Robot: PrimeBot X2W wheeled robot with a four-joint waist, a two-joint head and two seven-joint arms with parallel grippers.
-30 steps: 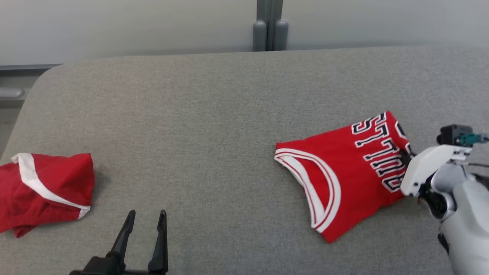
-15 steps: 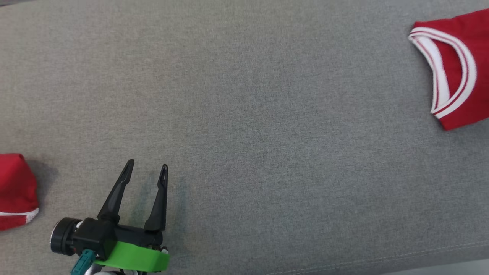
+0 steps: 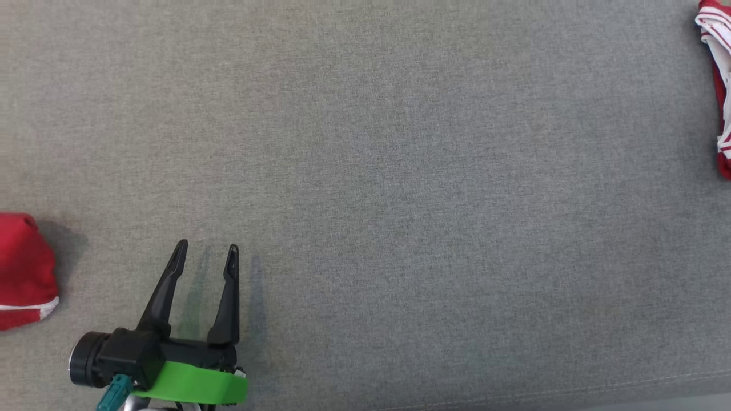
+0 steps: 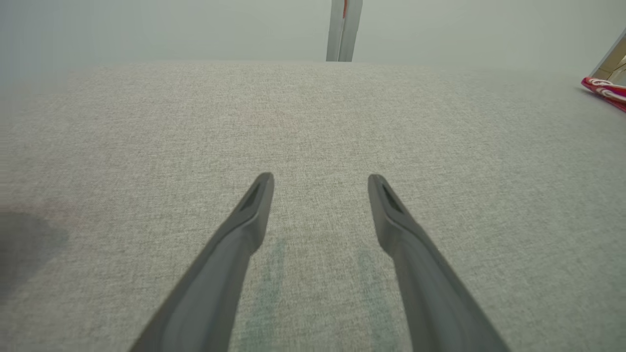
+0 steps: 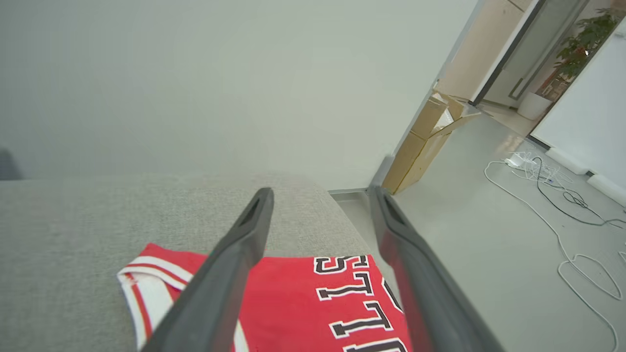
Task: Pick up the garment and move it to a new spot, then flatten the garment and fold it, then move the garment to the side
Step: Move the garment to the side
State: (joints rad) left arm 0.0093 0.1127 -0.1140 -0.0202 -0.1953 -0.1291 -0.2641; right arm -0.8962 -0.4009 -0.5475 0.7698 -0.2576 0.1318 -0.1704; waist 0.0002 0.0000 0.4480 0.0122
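Since the frame edge chops off the red jersey [image 5: 293, 303], I can't really read its black-and-white lettering. The left gripper [image 3: 207, 246] and right gripper [image 5: 320, 190] both have their fingers apart, holding nothing.

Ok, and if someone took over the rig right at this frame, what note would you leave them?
Left gripper: open, empty, over the bare grey fabric surface.
Right gripper: open, empty, above the red jersey with white trim and black lettering.
Jersey lies flat, apparently folded, near the surface's right end, released.
A second red garment with a white stripe sits bunched at the head view's left edge.
Left: likely that garment, if it counts.
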